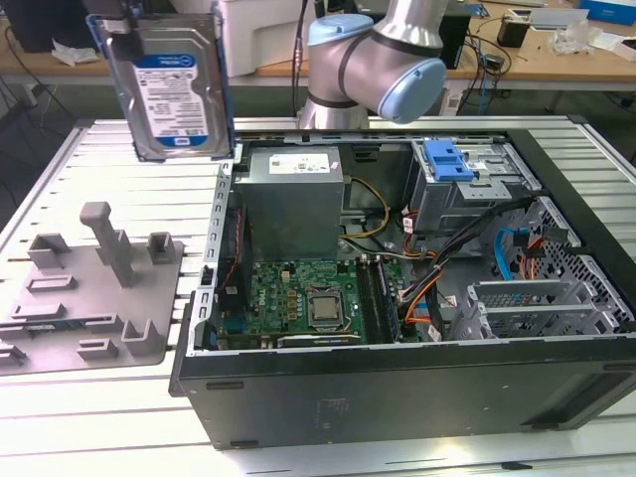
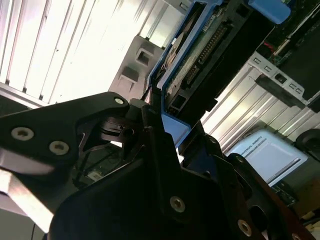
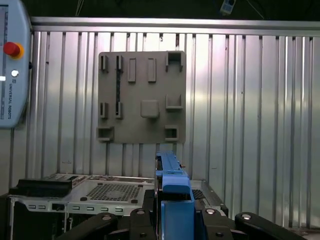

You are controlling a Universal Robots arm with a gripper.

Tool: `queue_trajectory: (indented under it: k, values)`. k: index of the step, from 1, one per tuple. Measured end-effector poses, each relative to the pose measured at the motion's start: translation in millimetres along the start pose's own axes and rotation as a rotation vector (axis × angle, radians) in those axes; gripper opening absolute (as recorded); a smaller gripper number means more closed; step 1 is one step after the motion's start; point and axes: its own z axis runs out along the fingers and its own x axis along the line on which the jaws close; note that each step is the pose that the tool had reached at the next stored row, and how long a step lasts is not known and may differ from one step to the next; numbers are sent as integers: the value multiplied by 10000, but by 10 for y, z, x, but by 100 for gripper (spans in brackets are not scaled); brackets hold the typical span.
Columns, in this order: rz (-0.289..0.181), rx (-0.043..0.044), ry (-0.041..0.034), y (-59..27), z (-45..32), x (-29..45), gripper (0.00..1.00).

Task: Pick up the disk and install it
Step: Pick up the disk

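Note:
The disk (image 1: 174, 84), a silver hard drive with a white-and-blue label in a blue carrier frame, hangs upright in the air. It is high at the exterior view's left, above the ribbed table and left of the open computer case (image 1: 397, 388). My gripper (image 2: 162, 120) is shut on one end of the disk (image 2: 200, 55), whose circuit-board side faces the second wrist view. In the first wrist view the black fingers (image 3: 135, 220) flank the disk's blue carrier edge (image 3: 172, 180).
A grey fixture plate (image 1: 89, 298) with pegs and pockets lies on the table left of the case. Inside the case are a grey power-supply box (image 1: 293, 194), a motherboard (image 1: 308, 298), a drive cage with a light-blue latch plate (image 1: 449, 159), and cables. The arm's joints (image 1: 383, 60) rise behind it.

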Motion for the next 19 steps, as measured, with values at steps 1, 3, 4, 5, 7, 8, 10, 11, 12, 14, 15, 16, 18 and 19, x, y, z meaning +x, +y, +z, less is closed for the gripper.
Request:
queue_trajectory:
  k: [1, 3, 4, 5, 7, 8, 10, 11, 12, 14, 15, 16, 18, 19]
  values:
    - [1, 0, -1, -40, -3, 8, 37]
    - [0, 0, -1, -154, -11, 36, 37]
    - [2, 1, -2, -196, -13, 49, 37]
    - [-2, 1, -2, -240, -16, 68, 37]
    - [1, 0, -1, -321, -19, 112, 37]
    - [-1, 2, -3, -382, -19, 150, 37]
    - [-2, 1, -2, -475, -22, 214, 37]
    - [1, 0, -2, -508, -23, 237, 37]
    - [0, 1, -2, -548, -23, 264, 37]
    - [1, 1, -2, -622, -25, 315, 37]
    - [-1, 1, -1, -661, -26, 342, 37]
    - [0, 1, -1, -696, -27, 365, 37]
    - [-1, 0, -2, -786, -29, 427, 37]
    - [1, 1, -2, -826, -29, 455, 37]
